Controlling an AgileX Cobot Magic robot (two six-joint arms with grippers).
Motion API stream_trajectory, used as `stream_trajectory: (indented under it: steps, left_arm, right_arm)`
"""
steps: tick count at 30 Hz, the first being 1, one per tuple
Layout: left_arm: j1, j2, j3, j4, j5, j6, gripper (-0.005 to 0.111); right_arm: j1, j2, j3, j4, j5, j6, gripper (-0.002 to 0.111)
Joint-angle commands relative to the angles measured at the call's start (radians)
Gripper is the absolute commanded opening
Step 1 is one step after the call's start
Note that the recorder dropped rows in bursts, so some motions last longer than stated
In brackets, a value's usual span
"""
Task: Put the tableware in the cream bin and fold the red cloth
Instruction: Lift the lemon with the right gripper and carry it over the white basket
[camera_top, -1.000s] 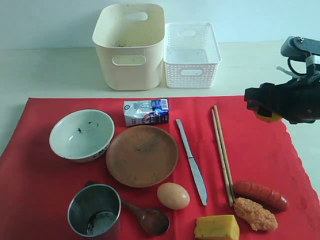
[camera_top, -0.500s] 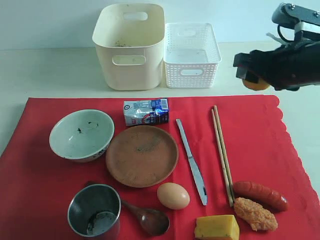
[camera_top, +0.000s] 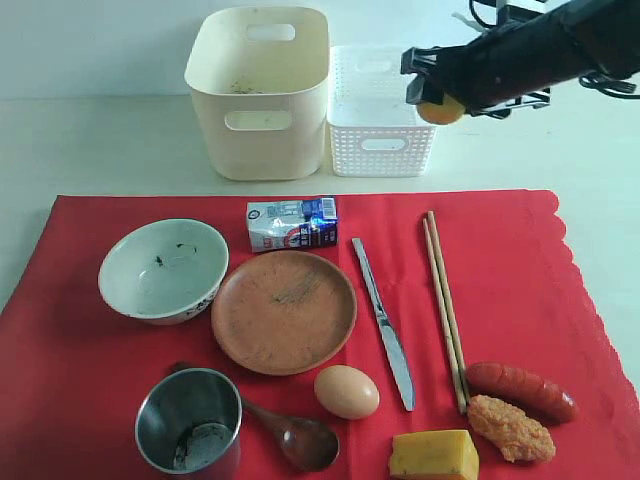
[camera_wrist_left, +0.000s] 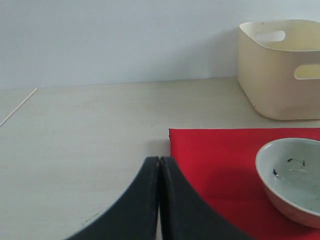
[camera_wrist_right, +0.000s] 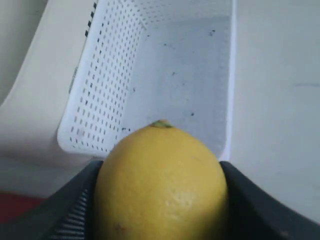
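The right gripper (camera_top: 437, 98) pinches the lemon (camera_wrist_right: 160, 182) over the white perforated basket's (camera_top: 385, 150) right rim, so releasing here may miss; the left gripper (camera_wrist_left: 159, 162) is pressed together.

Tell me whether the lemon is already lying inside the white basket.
No, the right end effector grips the lemon in the air over the white basket.

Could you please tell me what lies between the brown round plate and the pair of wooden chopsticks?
A silver table knife, lying flat on the bright red cloth; the exterior view shows it.
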Motion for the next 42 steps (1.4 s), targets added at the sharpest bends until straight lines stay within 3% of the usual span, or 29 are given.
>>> stream_trajectory:
  steps: [1,9,22,39,42]
  left_arm:
    - [0.003,-0.005,0.0,-0.009,-0.001,0.0,0.003]
    - [0.003,-0.005,0.0,-0.009,-0.001,0.0,0.003]
    - [0.003,-0.005,0.0,-0.009,-0.001,0.0,0.003]
    - [0.003,-0.005,0.0,-0.009,-0.001,0.0,0.003]
    - [0.003,-0.005,0.0,-0.009,-0.001,0.0,0.003]
  right_arm:
    - [0.012,0.1,-0.155,-0.001,0.048,-0.01,0.0]
    - [0.016,0.289,-0.4,-0.001,0.093,-0.037,0.0]
    - [0.016,0.34,-0.42,-0.054,0.089,-0.037,0.0]
    - [0.016,0.34,-0.42,-0.054,0.063,-0.035,0.072]
    - [0.016,0.338,-0.42,-0.052,0.074,0.008,0.08]
